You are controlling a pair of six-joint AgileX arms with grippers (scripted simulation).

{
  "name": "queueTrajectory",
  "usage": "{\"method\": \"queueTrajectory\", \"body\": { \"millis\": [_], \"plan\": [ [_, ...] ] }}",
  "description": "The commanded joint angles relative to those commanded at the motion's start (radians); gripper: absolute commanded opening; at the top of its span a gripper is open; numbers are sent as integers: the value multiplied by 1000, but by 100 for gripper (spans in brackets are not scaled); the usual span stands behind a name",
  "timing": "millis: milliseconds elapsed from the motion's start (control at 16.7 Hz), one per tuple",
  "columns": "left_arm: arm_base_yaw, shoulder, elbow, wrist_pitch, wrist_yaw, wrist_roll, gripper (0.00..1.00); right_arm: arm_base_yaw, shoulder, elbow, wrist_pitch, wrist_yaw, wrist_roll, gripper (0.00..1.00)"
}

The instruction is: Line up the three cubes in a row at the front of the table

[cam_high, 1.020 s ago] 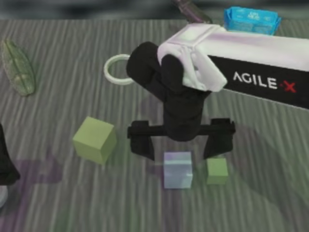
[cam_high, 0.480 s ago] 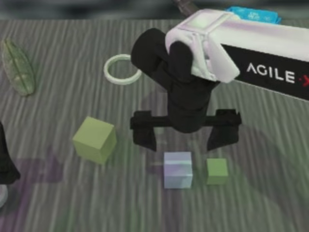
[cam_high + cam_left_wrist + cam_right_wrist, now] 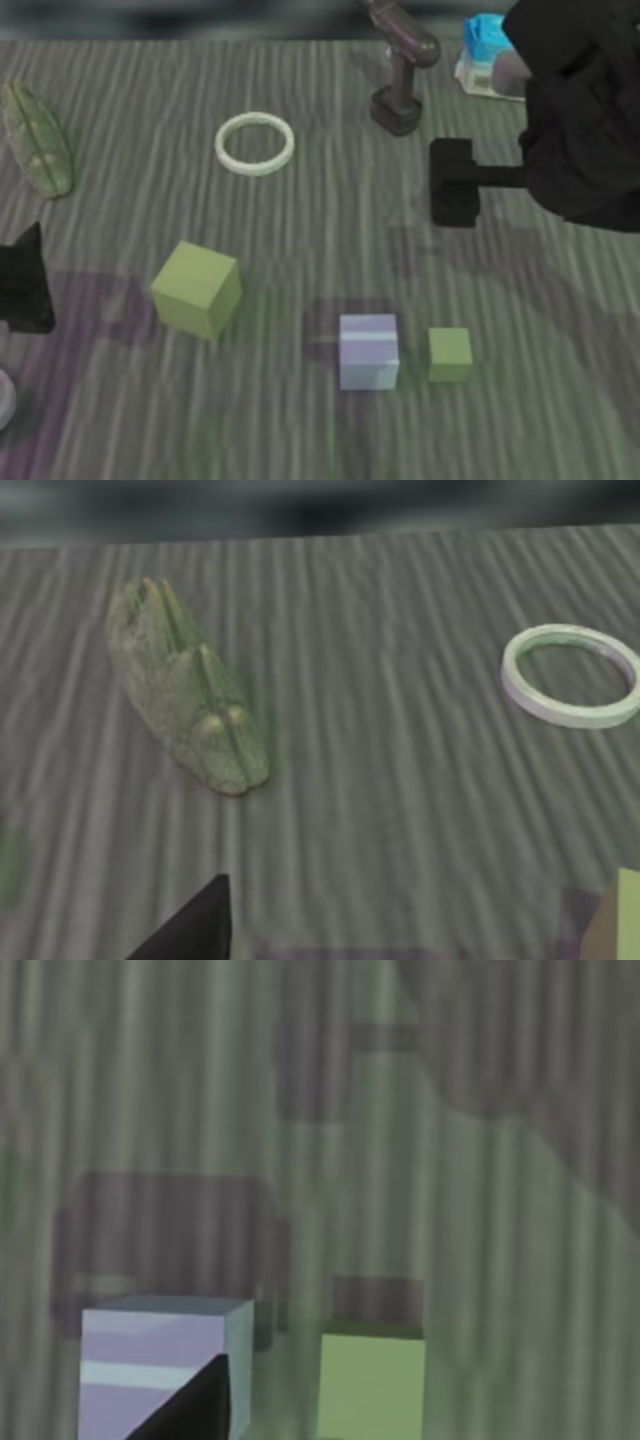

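Note:
Three cubes rest on the grey table (image 3: pixel 300 220) toward its front. The large olive-green cube (image 3: pixel 195 290) is left of centre. The lavender-blue cube (image 3: pixel 368 350) and the small darker green cube (image 3: pixel 450 354) sit side by side with a small gap, also seen in the right wrist view as the lavender cube (image 3: pixel 150 1360) and green cube (image 3: pixel 372 1380). My right gripper (image 3: pixel 540 185) hangs open and empty at the back right, with one of its fingers (image 3: pixel 452 185) showing. My left gripper (image 3: pixel 25 285) is at the left edge, left of the olive cube (image 3: pixel 625 920).
A white ring (image 3: pixel 254 144) lies at the back centre, and a green leaf-like object (image 3: pixel 38 138) at the back left. A dark tool (image 3: pixel 400 70) stands at the back. The blue-topped packet (image 3: pixel 485 35) is partly hidden behind my right arm.
My right gripper has risen from over the lavender cube and pulled away to the back right, still open. My left gripper has moved slightly back at the left edge.

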Motion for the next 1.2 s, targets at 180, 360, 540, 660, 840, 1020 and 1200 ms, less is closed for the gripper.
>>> {"method": "queueTrajectory", "body": {
  "millis": [180, 360, 540, 660, 840, 1020, 1200],
  "plan": [
    [-55, 298, 209, -159, -1, -1, 100, -107, -308, -243, 137, 26, -119, 100],
    [-111, 603, 415, -321, -1, -2, 100, -225, -627, -517, 288, 33, -240, 100],
    [-167, 882, 615, -479, 0, -2, 100, -337, -923, -784, 441, 18, -350, 100],
    [-200, 1036, 734, -570, 1, -3, 100, -401, -1089, -935, 542, -3, -410, 100],
    [-245, 1243, 901, -689, 1, -4, 100, -478, -1285, -1116, 690, -48, -481, 100],
    [-277, 1400, 1028, -774, 1, -4, 100, -533, -1426, -1233, 816, -95, -525, 100],
    [-297, 1485, 1103, -821, 1, -4, 100, -564, -1519, -1292, 899, -128, -547, 100]
  ]
}}
